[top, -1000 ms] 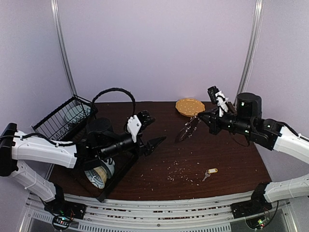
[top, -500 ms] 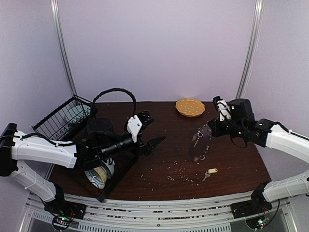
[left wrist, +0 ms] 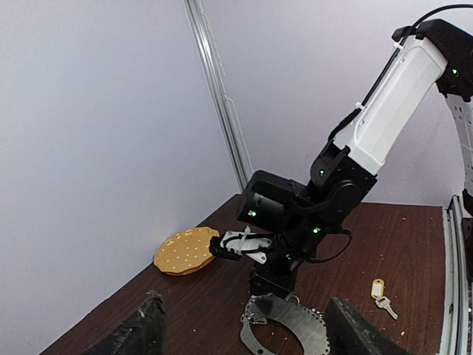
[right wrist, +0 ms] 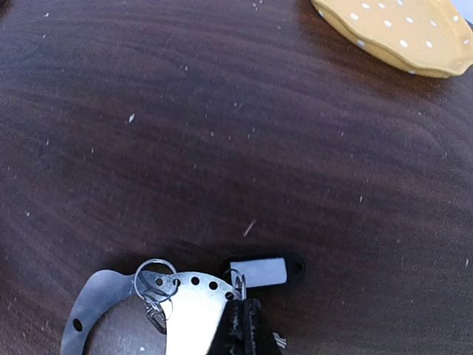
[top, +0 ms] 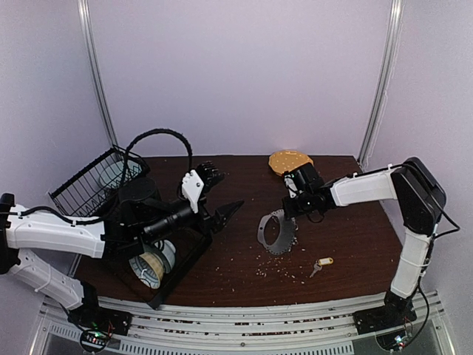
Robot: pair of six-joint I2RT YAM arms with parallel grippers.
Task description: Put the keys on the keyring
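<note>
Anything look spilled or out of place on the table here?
Pale crumbs lie scattered across the dark table near the keyring, like a spill. One yellow-tagged key lies alone, apart from it.

Top external: high, from the near edge, looking down over the whole tabletop (top: 355,237). Left wrist: low, facing across toward the right arm (left wrist: 384,111), mid-distance. Right wrist: very close, pointing down at a slant. All three share the keyring (top: 276,235) and yellow disc (top: 290,162).

Right gripper (right wrist: 242,327): fingertips pinched together on the rim of the perforated keyring (right wrist: 185,310). Black-and-white tag (right wrist: 264,271) lies against that rim (its key cannot be made out). Yellow dotted disc (right wrist: 399,33) sits well apart on the dark table (right wrist: 222,111).
</note>
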